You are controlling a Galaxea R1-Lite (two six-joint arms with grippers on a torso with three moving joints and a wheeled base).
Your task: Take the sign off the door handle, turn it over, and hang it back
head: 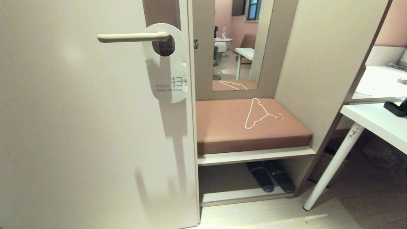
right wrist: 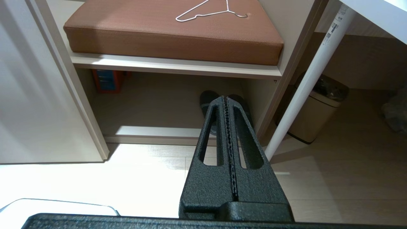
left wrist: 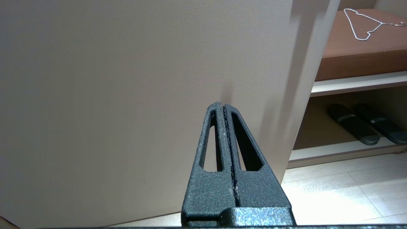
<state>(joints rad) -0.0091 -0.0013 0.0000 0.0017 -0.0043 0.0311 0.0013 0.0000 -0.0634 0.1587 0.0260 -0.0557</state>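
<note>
Sign [head: 168, 68] on door handle [head: 132, 37], cushioned bench [head: 222, 127], pale floor [head: 270, 216]

The handle [head: 133, 37] sticks out level from the door [head: 79, 127], its free end pointing to 9 o'clock; the door face around that end is bare on every side. The sign [head: 167, 63] hangs at the handle's knuckle end, its hole round the lever, flat against the door, its lower part dropping toward 6 o'clock. Just beside it at 3 o'clock runs the door edge [head: 190, 95], with an open alcove beyond. There a hanger [head: 258, 114] lies on the cushion [head: 222, 127], and slippers [head: 270, 176] sit under the shelf. A desk [head: 372, 121] and its leg [head: 334, 165] close off the far 3 o'clock side.
</note>
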